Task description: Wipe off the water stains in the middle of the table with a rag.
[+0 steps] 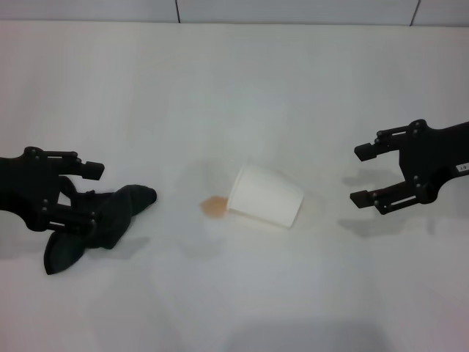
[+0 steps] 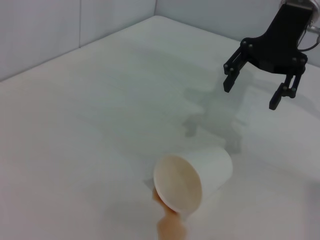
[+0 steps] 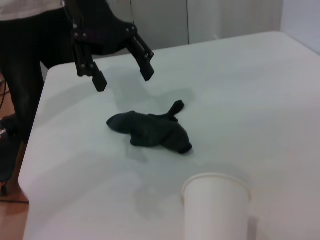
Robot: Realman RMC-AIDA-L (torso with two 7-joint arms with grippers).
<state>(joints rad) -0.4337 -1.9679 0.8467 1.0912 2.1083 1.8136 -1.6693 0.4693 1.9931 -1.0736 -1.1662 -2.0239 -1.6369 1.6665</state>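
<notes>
Fingers of the left gripper (image 1: 82, 192) are spread, empty, poised above the rag (image 1: 95, 224) lying limp on the table (image 1: 234, 88) left of the water stains (image 1: 213, 207). Soft, light cloth: pinch its bunched middle. Right gripper (image 1: 368, 174) hangs open, idle.

From the head we look steeply down on the table (image 1: 234, 88). Our left wrist camera looks low across it toward the right gripper (image 2: 260, 87); our right wrist looks back at the left gripper (image 3: 122, 72). All views share the tipped cup (image 1: 265, 196).
</notes>
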